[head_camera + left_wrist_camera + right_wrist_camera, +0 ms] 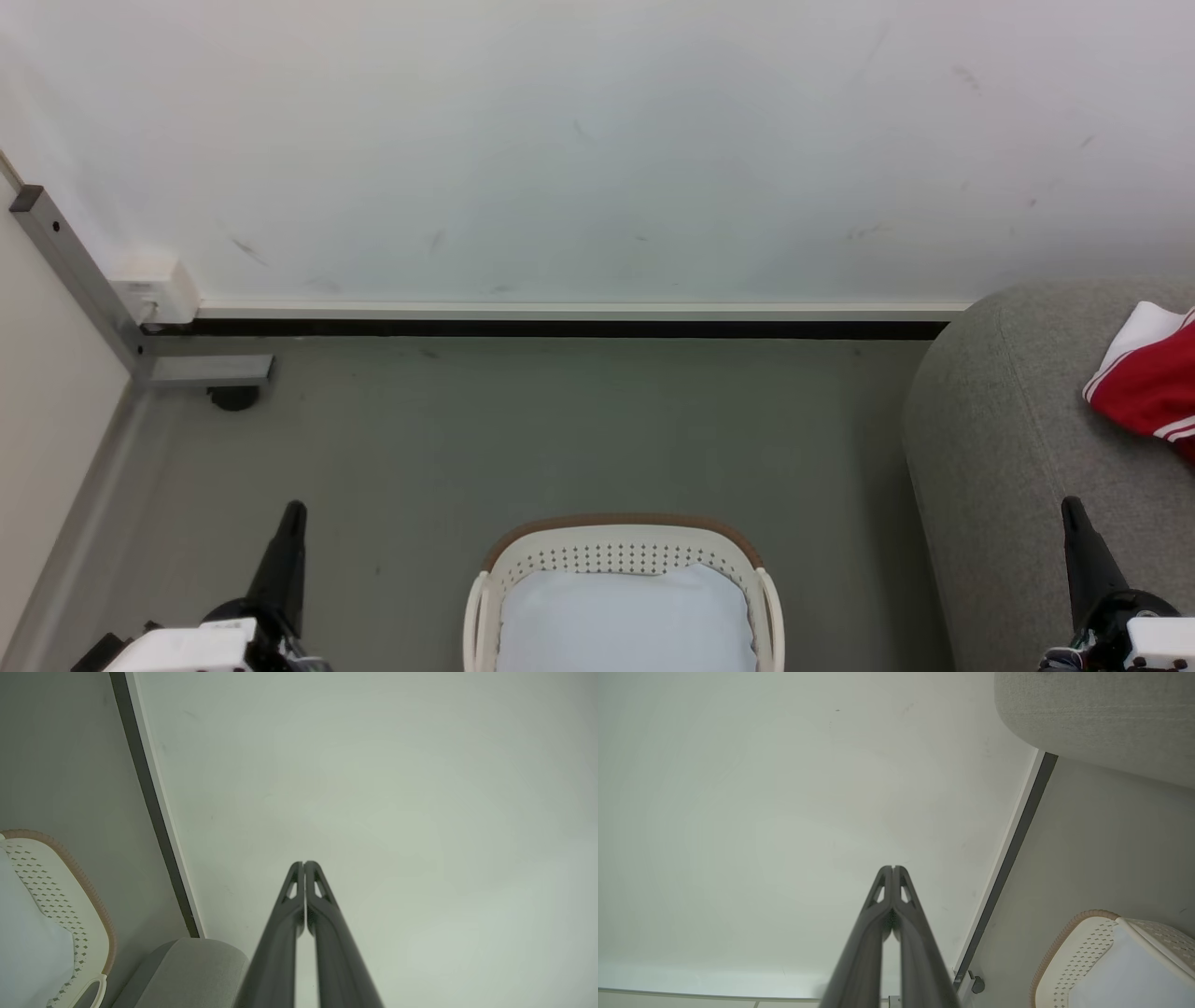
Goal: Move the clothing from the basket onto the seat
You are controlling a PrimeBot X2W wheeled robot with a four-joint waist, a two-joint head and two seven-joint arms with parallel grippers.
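Grey floor (pixel 560 439). Red clothing (pixel 1146 385) on sofa (pixel 1008 448) past its corner, ahead of right gripper (pixel 1074 511); left gripper (pixel 293 513) well apart; both clenched, empty.

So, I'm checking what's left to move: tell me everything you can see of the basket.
The basket is an oval tub of cream plastic, with rows of holes in its walls, a brown band along the rim and looped side handles. It stands upright on the grey floor, left of the sofa and apart from it. A pale cloth fills what shows of its inside.
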